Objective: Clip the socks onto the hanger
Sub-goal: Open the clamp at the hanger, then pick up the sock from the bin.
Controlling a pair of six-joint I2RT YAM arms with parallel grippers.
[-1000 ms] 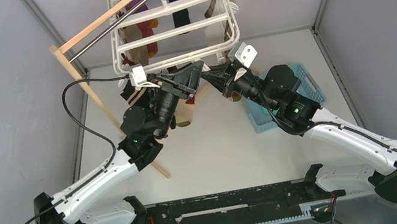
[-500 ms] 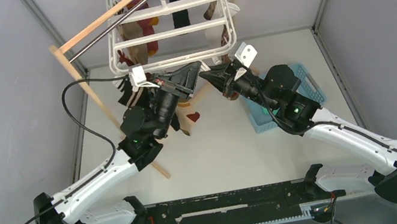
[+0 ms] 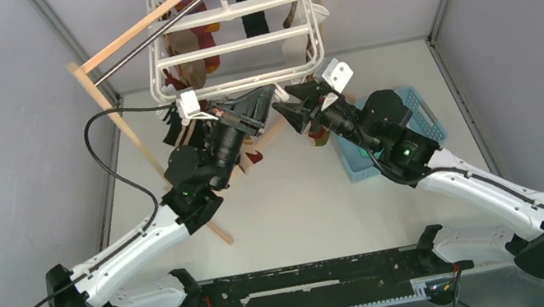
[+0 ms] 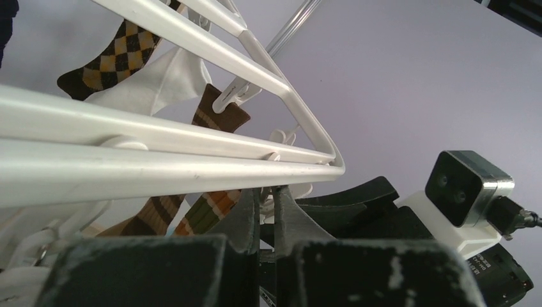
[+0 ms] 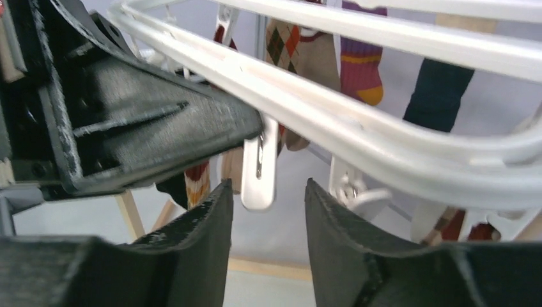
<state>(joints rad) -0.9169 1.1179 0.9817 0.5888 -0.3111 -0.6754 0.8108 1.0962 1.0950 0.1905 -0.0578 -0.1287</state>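
With left gripper (image 4: 268,198) pressed together right under the hanger's (image 4: 192,169) near rail, at the top of a white clip (image 5: 259,173). Probably squeezing or steadying it; cannot tell whether truly pinched. With right gripper (image 5: 268,192) spread just below that clip, seemingly poised to help. Brown-and-orange sock (image 4: 203,211) dangling beneath the same rail; mint-green sock not seen.

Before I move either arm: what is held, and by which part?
Left gripper appears shut on the top of a white clip under the hanger's rim. Right gripper stands open astride that clip, holding nothing.
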